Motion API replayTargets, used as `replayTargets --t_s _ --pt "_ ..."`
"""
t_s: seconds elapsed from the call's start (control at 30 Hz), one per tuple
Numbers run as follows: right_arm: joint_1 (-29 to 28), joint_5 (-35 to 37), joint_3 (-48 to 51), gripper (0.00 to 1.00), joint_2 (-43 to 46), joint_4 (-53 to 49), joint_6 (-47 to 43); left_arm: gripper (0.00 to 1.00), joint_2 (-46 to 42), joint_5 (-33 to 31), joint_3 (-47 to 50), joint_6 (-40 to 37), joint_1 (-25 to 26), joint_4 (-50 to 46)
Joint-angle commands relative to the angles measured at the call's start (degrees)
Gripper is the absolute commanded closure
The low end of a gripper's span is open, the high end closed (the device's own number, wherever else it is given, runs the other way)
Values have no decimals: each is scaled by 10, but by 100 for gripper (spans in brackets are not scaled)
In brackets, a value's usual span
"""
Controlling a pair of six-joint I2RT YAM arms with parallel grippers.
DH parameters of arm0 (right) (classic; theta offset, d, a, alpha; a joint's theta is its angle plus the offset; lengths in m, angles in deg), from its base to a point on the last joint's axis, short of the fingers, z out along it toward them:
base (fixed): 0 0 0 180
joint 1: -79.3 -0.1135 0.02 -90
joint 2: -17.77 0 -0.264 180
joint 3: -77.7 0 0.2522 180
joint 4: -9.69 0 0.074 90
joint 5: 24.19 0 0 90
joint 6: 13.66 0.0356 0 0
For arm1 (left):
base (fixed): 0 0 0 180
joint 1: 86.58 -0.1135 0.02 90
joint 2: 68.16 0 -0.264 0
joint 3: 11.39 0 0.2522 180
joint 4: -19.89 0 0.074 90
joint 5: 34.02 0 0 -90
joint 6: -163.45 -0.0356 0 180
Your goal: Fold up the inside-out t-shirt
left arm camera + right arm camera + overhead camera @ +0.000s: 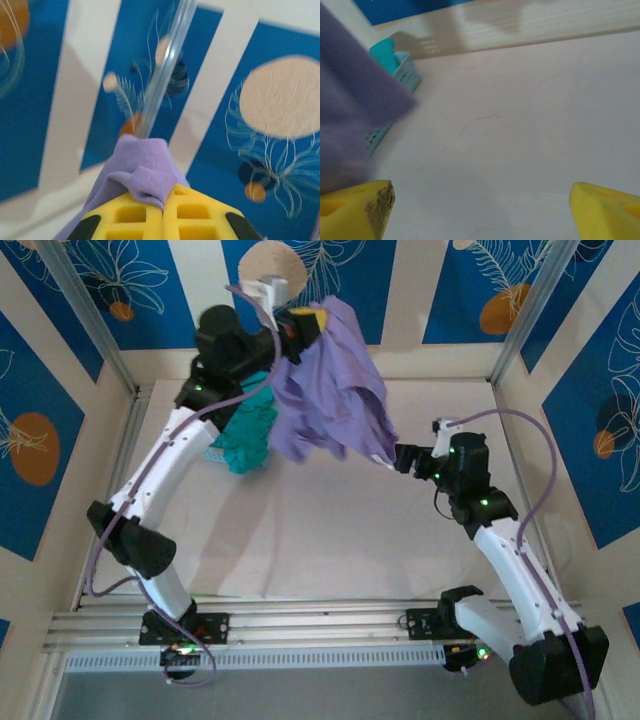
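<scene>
The lavender t-shirt [335,390] hangs in the air in the upper middle of the top view, bunched and crumpled, lifted off the pale table [330,550]. Its top corner is pinched at the upper centre of the frame, and the rest drapes down and to the right, with the lowest edge reaching toward the middle right.

The left gripper [305,325] has hold of that top corner. In the left wrist view its yellow fingers [200,217] are pressed together at the bottom of the frame, with a fold of purple cloth squeezed between them and spilling off to the lower left.

The right gripper [405,458] sits at the middle right of the top view, just beside the shirt's lower right edge. In the right wrist view its yellow fingertips [360,210] stand far apart in the two bottom corners with only bare table between them — it grips nothing. Blurred purple cloth covers the left side of that frame, just above the left-hand fingertip; I cannot tell whether they touch.

Just left of the shirt in the top view, a teal-green garment [248,435] is heaped in a light blue basket [215,453] on the table. Blue wall panels [180,280] with white and orange patterns stand behind.
</scene>
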Motion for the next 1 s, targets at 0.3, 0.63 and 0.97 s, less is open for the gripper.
replayTargets --t_s 0.3,0.63,0.97 --pt "18 16 17 11 52 -31 5 17 72 -326 175 -224 13 -114" --pt "-34 -6 27 11 -11 15 8 18 233 -452 92 -297 -44 -236" --pt "-44 -21 32 11 -25 17 5 66 288 -436 58 -279 -78 -275"
